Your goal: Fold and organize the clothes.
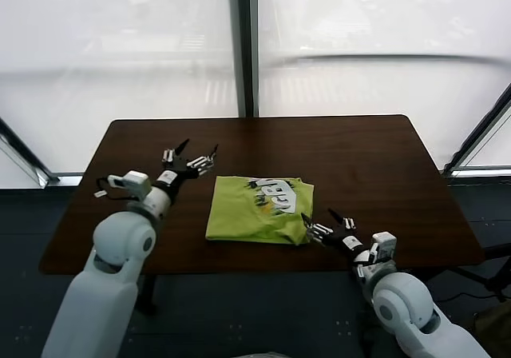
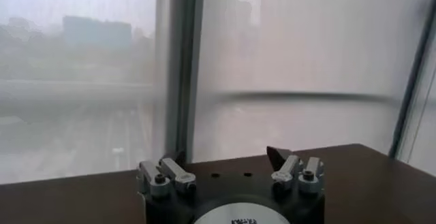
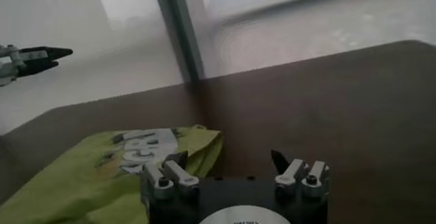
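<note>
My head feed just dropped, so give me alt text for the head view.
A lime-green T-shirt lies folded into a rough rectangle, printed side up, in the middle of a dark brown table. The left gripper hovers open beyond its far left corner; the right gripper sits open at its near right corner, holding nothing.
</note>
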### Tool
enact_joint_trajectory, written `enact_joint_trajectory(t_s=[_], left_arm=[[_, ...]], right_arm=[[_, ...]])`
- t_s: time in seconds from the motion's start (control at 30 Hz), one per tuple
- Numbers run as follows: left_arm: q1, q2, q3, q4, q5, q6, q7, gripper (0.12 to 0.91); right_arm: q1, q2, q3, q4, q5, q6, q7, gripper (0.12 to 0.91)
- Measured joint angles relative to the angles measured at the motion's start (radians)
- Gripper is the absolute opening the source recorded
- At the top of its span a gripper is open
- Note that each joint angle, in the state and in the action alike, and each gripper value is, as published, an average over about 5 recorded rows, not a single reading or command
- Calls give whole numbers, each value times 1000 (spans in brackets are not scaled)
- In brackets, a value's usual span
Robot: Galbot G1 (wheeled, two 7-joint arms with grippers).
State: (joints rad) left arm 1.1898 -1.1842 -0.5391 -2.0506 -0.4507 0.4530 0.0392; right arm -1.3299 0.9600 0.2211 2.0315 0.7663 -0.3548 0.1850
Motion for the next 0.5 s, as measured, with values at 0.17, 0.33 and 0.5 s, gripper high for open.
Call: enact_joint_trajectory(t_s=[0.17,0.33,0.5], left_arm=[[11,3,-13,-1,0,0,0,907],[13,3,-19,5,0,0,-2,907],[15,3,-23,17,0,1,-2,907]], right_arm=[[31,22,-31,-36,-28,-5,0,741],[45,27,-37,-57,-37,-6,-7,423],[53,14,-27,-73,-43,-7,-16,162]])
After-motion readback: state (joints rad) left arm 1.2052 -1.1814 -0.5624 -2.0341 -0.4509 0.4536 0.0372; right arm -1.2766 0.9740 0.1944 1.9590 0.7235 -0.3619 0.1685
